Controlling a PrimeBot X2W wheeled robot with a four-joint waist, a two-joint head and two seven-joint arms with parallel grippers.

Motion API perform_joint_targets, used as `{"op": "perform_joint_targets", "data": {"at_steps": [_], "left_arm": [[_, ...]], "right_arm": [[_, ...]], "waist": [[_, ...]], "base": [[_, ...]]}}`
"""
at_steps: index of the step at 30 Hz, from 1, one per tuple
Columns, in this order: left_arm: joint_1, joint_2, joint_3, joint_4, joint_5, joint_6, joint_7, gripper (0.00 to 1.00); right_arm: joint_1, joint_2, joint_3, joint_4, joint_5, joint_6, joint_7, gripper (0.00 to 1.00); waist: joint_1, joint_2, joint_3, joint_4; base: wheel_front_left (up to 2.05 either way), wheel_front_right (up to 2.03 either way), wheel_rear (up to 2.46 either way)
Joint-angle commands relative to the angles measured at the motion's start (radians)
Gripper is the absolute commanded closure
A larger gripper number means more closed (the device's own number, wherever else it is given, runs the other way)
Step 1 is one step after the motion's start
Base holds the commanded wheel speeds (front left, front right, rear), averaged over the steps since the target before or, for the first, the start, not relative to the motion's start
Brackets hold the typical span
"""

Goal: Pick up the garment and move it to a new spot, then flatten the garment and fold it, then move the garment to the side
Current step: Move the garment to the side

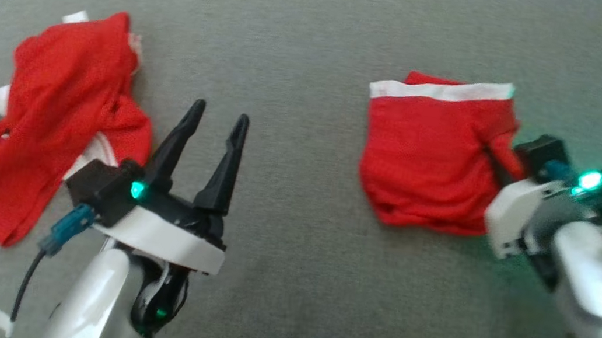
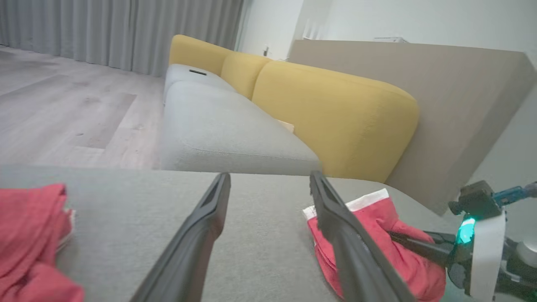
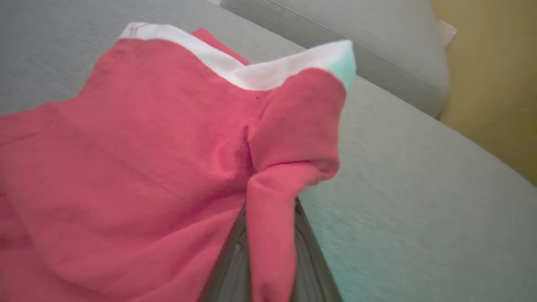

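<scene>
The red garment (image 1: 433, 152), judged soft and limp, lying right of centre on the grey cushion (image 1: 320, 30), is pinched at its right-edge fold by the right hand (image 1: 495, 161); the left hand (image 1: 220, 116) is held open.

Silver forearms (image 1: 101, 294), black fingers (image 1: 178, 140) — green lights (image 1: 137, 189)

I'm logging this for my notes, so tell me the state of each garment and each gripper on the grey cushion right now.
folded red garment: lying folded on the cushion, right edge pinched up.
crumpled red garment: bunched in a heap, no gripper on it.
left gripper: open, holding nothing.
right gripper: shut on a fold of the folded red garment.
</scene>
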Motion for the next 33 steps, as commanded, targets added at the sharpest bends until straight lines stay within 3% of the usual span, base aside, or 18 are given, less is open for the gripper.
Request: {"op": "perform_joint_targets", "data": {"at_steps": [1, 9, 15, 25, 26, 27, 28, 33], "left_arm": [[-0.058, 0.009, 0.014, -0.042, 0.011, -0.005, -0.005, 0.00], [-0.125, 0.009, -0.043, -0.067, 0.012, -0.006, -0.005, 0.00], [-0.169, 0.009, -0.058, -0.086, 0.011, -0.006, -0.005, 0.00], [-0.193, 0.009, -0.051, -0.087, 0.012, -0.006, -0.005, 0.00], [-0.193, 0.009, -0.051, -0.086, 0.012, -0.006, -0.005, 0.00], [-0.193, 0.009, -0.051, -0.086, 0.012, -0.006, -0.005, 0.00], [-0.194, 0.009, -0.050, -0.084, 0.011, -0.006, -0.005, 0.00], [-0.186, 0.009, -0.040, -0.072, 0.008, -0.006, -0.005, 0.00]], "right_arm": [[-0.042, -0.061, 0.046, -0.052, 0.026, 0.007, -0.002, 1.00], [-0.098, -0.364, 0.174, -0.122, 0.122, 0.007, 0.037, 1.00], [-0.158, -0.502, 0.172, -0.096, 0.120, 0.007, 0.064, 1.00], [-0.195, -0.543, 0.054, -0.024, 0.003, 0.007, 0.079, 1.00], [-0.197, -0.540, 0.034, -0.022, -0.018, 0.007, 0.068, 0.73], [-0.197, -0.540, 0.034, -0.022, -0.018, 0.007, 0.068, 0.73], [-0.197, -0.534, 0.012, -0.020, -0.040, 0.007, 0.059, 0.00], [-0.171, -0.471, -0.072, -0.015, -0.113, 0.007, 0.050, 0.00]], "waist": [[0.0000, 0.0000, 0.008, -0.045], [0.0000, 0.0000, 0.084, -0.080], [0.0000, 0.0000, 0.153, -0.060], [0.0000, 0.0000, 0.189, -0.038], [0.0000, 0.0000, 0.188, -0.038], [0.0000, 0.0000, 0.188, -0.038], [0.0000, 0.0000, 0.187, -0.038], [0.0000, 0.0000, 0.152, -0.040]], "base": [[0.00, 0.00, 0.00], [0.00, 0.00, 0.00], [0.00, 0.00, 0.00], [0.00, 0.00, 0.00], [0.00, 0.00, 0.00], [0.00, 0.00, 0.00], [0.00, 0.00, 0.00], [0.00, 0.00, 0.00]]}}
